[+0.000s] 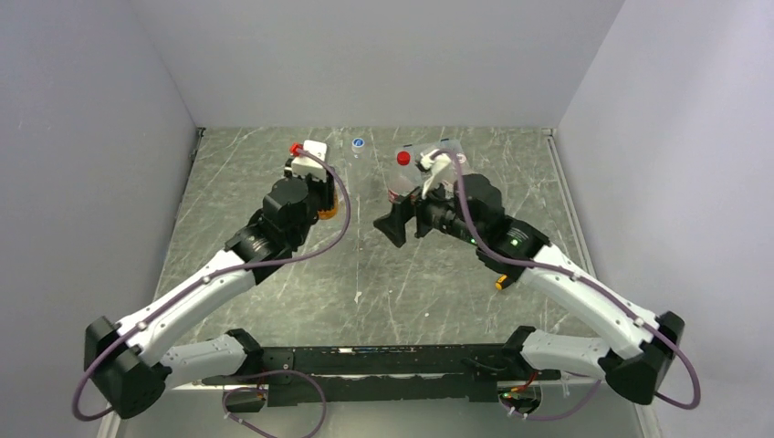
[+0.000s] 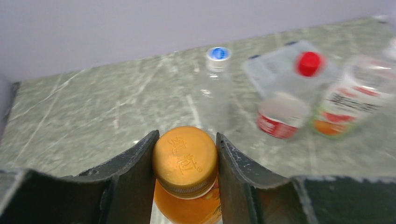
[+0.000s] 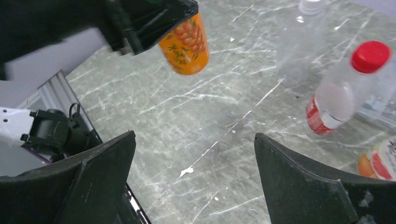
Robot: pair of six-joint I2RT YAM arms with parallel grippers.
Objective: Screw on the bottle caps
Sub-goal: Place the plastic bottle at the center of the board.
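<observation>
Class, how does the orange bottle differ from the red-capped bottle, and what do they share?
The orange bottle holds orange liquid; the red-capped bottle looks clear. The orange bottle wears an orange cap, the red-capped bottle a red cap. The left gripper clamps the orange bottle's cap; nothing grips the red-capped bottle. Both are capped.

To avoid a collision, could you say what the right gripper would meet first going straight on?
Probably the orange bottle; it looks roughly straight ahead, though depth is unclear.
</observation>
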